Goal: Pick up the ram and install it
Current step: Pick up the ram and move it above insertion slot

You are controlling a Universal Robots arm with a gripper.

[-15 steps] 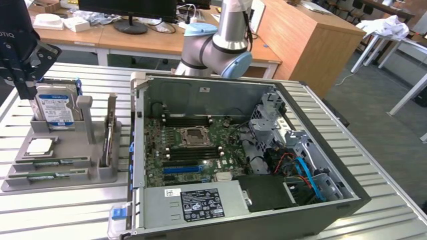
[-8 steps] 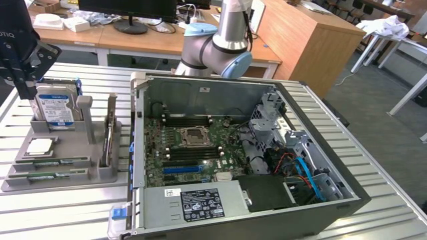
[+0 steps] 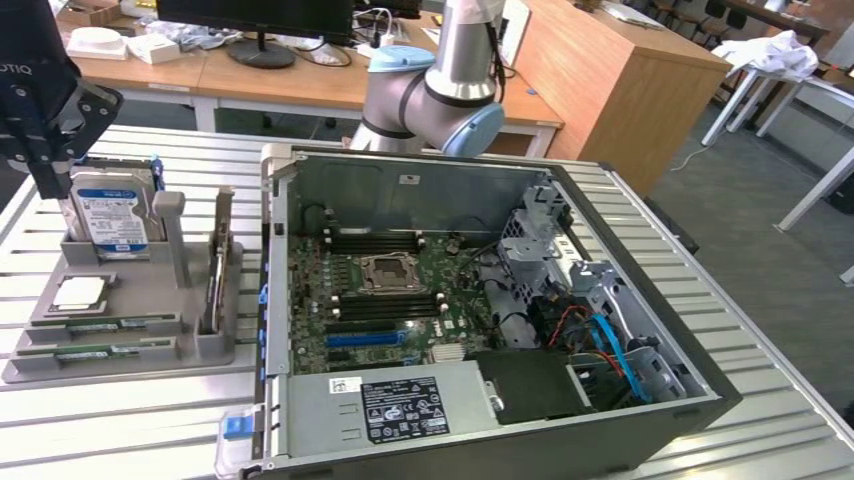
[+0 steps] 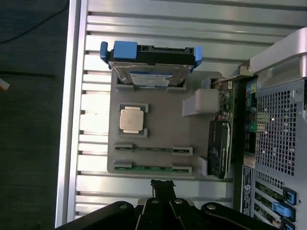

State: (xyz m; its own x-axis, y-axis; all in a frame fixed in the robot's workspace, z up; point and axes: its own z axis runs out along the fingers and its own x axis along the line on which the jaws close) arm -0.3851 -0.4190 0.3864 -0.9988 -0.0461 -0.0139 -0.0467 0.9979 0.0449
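We find the jaws shut tip to tip with nothing between them, hanging over the grey holder (image 3: 187,352) at the exterior view's left, above the end where the ram sticks lie. The ram is two green sticks lying flat in parallel slots of that holder: the inner ram stick (image 4: 152,149) just beside the silver processor (image 4: 131,119), and the outer ram stick (image 4: 152,167) along the holder's edge. Neither stick is touched; the jaws stand clear of both. An expansion card (image 4: 219,152) stands upright on the holder's side nearest the computer case (image 3: 641,405). The case lies open on the slatted metal surface (image 3: 134,425), its motherboard (image 3: 387,300) exposed.
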